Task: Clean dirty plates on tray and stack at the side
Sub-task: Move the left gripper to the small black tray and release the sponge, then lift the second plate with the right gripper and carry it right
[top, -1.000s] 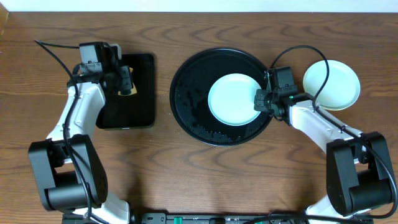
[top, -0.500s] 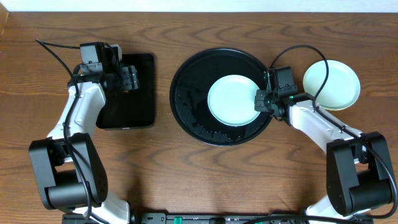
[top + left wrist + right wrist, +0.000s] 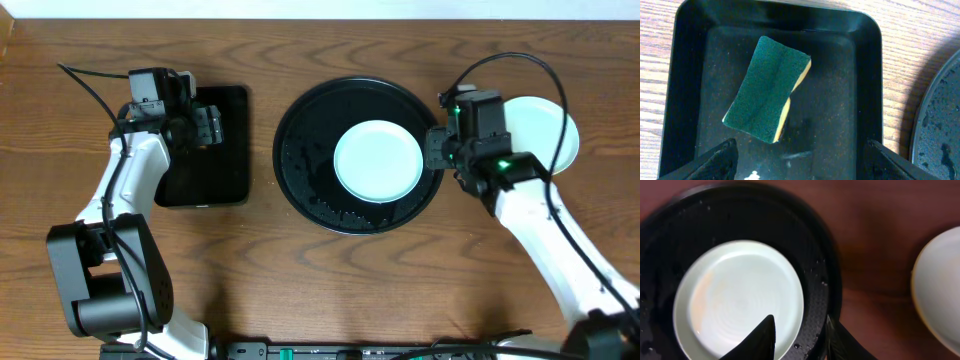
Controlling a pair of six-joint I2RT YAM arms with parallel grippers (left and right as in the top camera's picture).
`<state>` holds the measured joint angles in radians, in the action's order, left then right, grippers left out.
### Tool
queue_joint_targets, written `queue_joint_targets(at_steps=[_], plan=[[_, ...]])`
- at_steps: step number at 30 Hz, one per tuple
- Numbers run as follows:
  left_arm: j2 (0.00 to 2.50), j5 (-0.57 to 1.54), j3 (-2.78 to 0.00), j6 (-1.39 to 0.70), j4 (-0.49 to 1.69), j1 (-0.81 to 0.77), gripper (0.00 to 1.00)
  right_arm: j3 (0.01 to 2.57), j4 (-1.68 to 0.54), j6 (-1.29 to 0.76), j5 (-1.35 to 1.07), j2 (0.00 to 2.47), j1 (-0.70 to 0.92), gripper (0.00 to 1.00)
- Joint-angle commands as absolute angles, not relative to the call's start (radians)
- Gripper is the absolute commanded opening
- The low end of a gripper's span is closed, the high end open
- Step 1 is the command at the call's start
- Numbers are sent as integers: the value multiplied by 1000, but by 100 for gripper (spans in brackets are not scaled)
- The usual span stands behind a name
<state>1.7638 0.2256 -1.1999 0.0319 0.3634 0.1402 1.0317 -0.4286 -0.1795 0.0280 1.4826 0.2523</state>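
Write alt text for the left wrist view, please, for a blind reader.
A green-topped yellow sponge lies diagonally in a rectangular black tray on a wooden table. The open left end effector hovers over it; the wet round tray shows at right.

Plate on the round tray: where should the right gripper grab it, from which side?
Probably its right rim, approached from the right. The plate lies flat on the black tray, so only its raised edge offers a pinch, and that edge sits nearest the right gripper.
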Motion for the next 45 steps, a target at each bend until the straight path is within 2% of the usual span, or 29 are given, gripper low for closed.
queue_joint_targets(at_steps=[1, 12, 15, 23, 24, 26, 33, 38, 41, 45], plan=[[1773, 215, -1189, 41, 366, 142, 80, 1032, -394, -164, 17, 1599, 250, 32], [1773, 215, -1189, 41, 366, 142, 80, 1032, -272, -190, -21, 1838, 250, 33], [1773, 215, -1189, 41, 366, 142, 80, 1032, -265, -190, -31, 1842, 250, 25], [1773, 215, -1189, 41, 366, 142, 80, 1029, -300, -209, -32, 1864, 250, 19], [1773, 215, -1189, 41, 366, 142, 81, 1029, -297, -208, -31, 1871, 250, 16], [1773, 215, -1189, 41, 366, 142, 81, 1029, -282, -208, -31, 1878, 250, 1], [1773, 215, -1189, 41, 366, 142, 81, 1170, -289, -115, -26, 1737, 255, 1], [1773, 215, -1189, 41, 366, 142, 81, 1372, -371, 4, 204, 1541, 326, 1], [1773, 215, -1189, 41, 366, 142, 81, 1402, -334, 199, 607, 1459, 478, 1], [1773, 215, -1189, 41, 366, 142, 81, 1400, -262, 420, 919, 1483, 639, 1]])
